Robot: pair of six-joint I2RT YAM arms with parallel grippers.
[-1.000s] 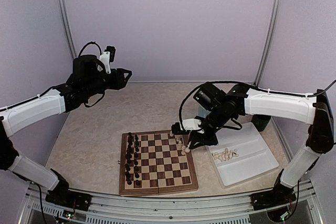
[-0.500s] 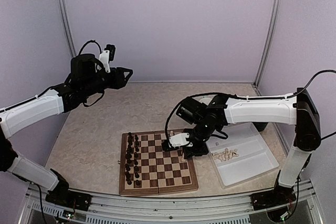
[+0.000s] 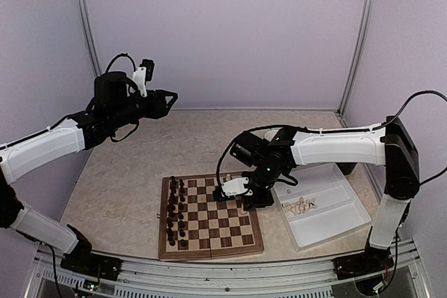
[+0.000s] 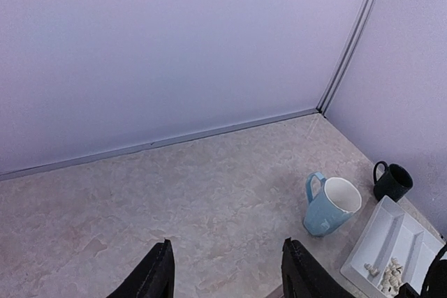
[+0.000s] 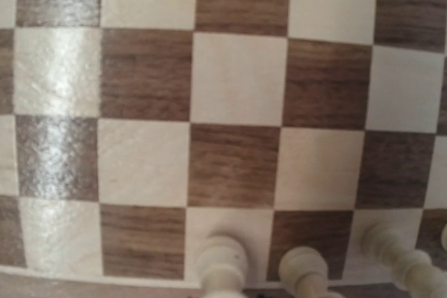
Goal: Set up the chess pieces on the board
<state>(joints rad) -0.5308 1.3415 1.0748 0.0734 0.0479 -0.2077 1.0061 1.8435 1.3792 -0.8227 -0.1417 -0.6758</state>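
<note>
The square wooden chessboard [image 3: 209,221], dark-brown and light-tan checks inside a mid-brown border, lies on the beige marbled tabletop [image 3: 126,172] near the arms' bases; small dark brown-black chess pieces [image 3: 174,211] stand in two files along its left side. The right gripper [image 3: 246,202] hangs low over the board's right edge; whether its jaws are parted or clamped on anything cannot be told, since the overhead view hides them behind the wrist and the wrist view shows no fingers. That wrist view looks down on the checks from close by; three tiny cream-white chess pieces [image 5: 222,264] stand in a row along the bottom of the picture, on the squares next to the border; more of them lie in a loose heap in the white rectangular plastic tray [image 3: 335,227], just right of the board. The left gripper [image 3: 166,101] is held high over the far left of the table, well apart from the board; its black fingers [image 4: 157,273] stand apart with nothing between them; beyond them a light-blue ceramic mug [image 4: 330,207] and a black mug [image 4: 391,181] stand near the tray's far end.
</note>
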